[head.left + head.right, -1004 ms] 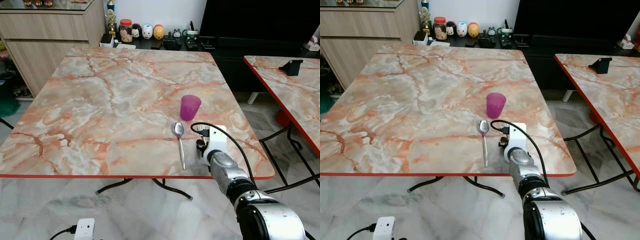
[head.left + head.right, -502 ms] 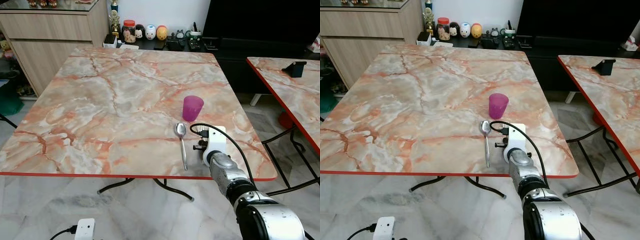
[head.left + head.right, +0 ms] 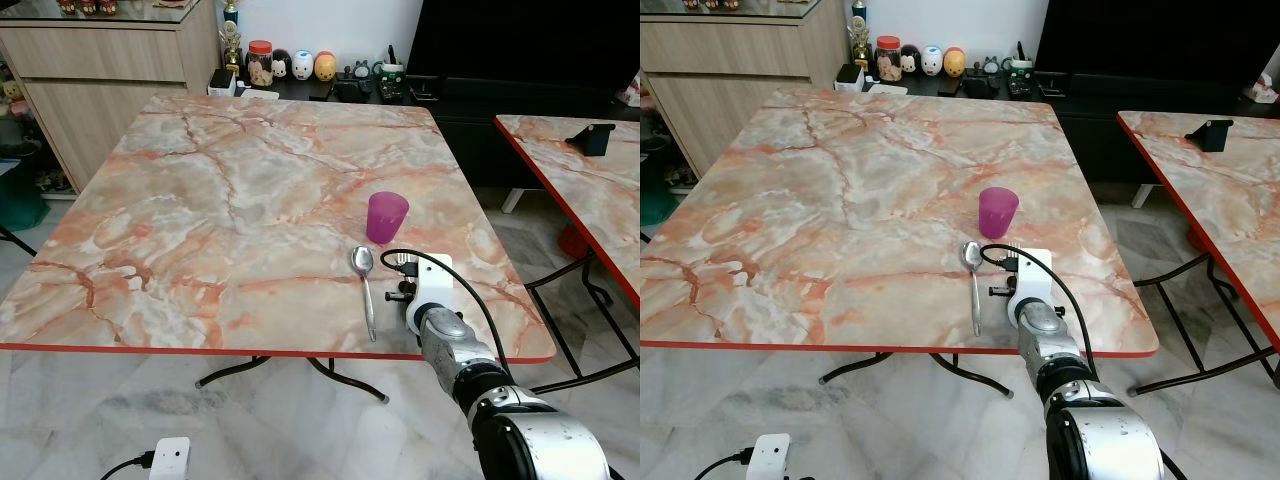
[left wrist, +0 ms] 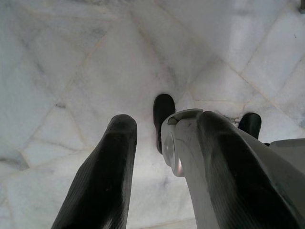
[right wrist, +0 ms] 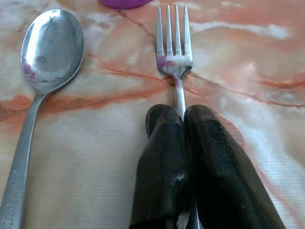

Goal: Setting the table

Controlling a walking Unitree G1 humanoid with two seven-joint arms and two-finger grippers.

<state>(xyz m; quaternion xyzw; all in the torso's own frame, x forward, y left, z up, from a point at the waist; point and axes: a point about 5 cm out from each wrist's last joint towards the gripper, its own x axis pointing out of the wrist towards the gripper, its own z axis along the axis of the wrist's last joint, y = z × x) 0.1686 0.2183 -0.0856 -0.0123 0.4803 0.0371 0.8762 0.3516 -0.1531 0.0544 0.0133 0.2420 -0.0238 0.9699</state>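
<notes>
Fork (image 5: 175, 57) gleamed silver, four thin tines, slim neck, a faint purple tint reflected across the base of the tines. Lay flat on the marble surface (image 3: 200, 200) near its front edge, toward 5 o'clock of the tabletop. Ran lengthwise away from the robot, tines aimed at 12 o'clock toward the purple cup (image 3: 386, 217), handle back at 6 o'clock. Pinched at the neck by the right hand (image 5: 183, 117), both black fingers (image 5: 164, 157) pressed together around the stem, almost no gap between them. Sat just beside the spoon (image 3: 363, 284), which lay parallel at the fork's 9 o'clock, bowl up toward the cup, not touching the fork. Cup stood upright at 12 o'clock of both utensils, a little apart from the tine tips.

Compared with a second back: hardly any change on the surface itself. Spoon and cup kept their spots; whole picture slid slightly, a camera shift. Right wrist stayed low over the front edge, the fingers now closed on the fork.

Left hand (image 4: 157, 157) hung over the pale tiled floor (image 4: 71, 57), fingers parted, nothing between them.
</notes>
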